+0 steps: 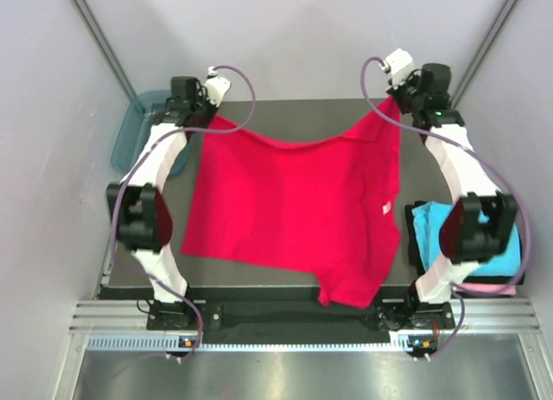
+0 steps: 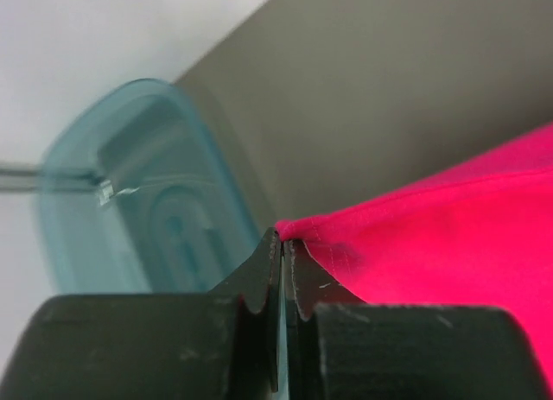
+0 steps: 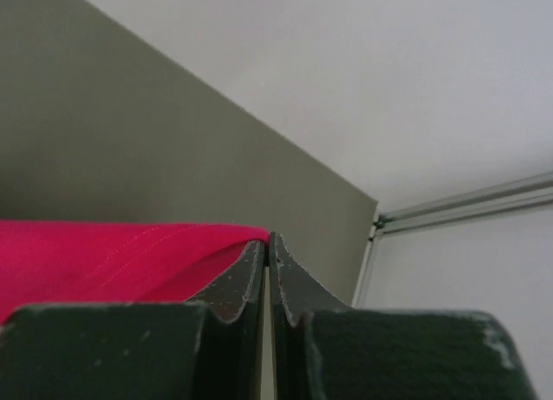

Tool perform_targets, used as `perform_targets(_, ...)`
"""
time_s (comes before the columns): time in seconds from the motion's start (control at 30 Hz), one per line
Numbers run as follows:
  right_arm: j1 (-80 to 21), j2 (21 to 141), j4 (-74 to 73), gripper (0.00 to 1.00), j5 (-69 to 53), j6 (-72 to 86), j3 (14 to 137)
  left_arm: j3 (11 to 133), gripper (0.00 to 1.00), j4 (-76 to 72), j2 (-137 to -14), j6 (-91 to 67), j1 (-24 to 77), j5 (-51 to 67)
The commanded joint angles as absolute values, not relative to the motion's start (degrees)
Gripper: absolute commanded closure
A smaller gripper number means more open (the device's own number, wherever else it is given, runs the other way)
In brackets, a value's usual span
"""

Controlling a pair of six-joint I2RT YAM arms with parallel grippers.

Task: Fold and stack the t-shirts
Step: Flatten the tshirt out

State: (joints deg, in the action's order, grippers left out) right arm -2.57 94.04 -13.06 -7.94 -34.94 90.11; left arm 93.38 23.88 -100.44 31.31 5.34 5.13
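While the left gripper [image 2: 282, 238] and right gripper [image 3: 266, 241] clamp its far corners, the red shirt [image 1: 294, 210] sags, evidently light and limp.

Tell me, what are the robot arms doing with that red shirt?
Two robot arms are holding a red shirt. The left gripper pinches one far corner and the right gripper pinches the other, so the shirt sags between them over the table. By the right arm, a blue shirt lies on a black shirt, with a pink one beneath.
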Motion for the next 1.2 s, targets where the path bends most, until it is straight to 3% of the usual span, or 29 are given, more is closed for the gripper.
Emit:
perform_targets(0.0,-2.64,101.58,-5.19,1.0,-4.41,-36.47,95.0,102.72,1.0,17.41,-111.75,29.88,5.36,5.46)
perform_targets(0.2,-3.08,125.46,-10.89,1.0,5.09,-35.25,119.3,115.47,1.0,11.44,-126.79,28.57,5.27,1.76)
perform_targets(0.3,-3.6,131.9,-11.26,1.0,7.55,-35.51,126.45,121.01,1.0,9.85,-132.16,28.3,5.36,0.53)
perform_targets(0.53,-3.96,138.34,-3.52,1.0,9.75,-37.62,130.51,131.73,1.0,3.18,-141.84,28.48,5.27,1.84)
perform_targets(0.77,-4.83,141.59,3.16,1.0,11.25,-39.72,133.07,132.28,1.0,-6.4,-145.81,29.0,5.27,1.32)
perform_targets(1.17,-4.75,138.6,0.53,1.0,12.04,-42.71,129.81,132.27,1.0,-2.73,-144.14,30.06,5.36,5.97)
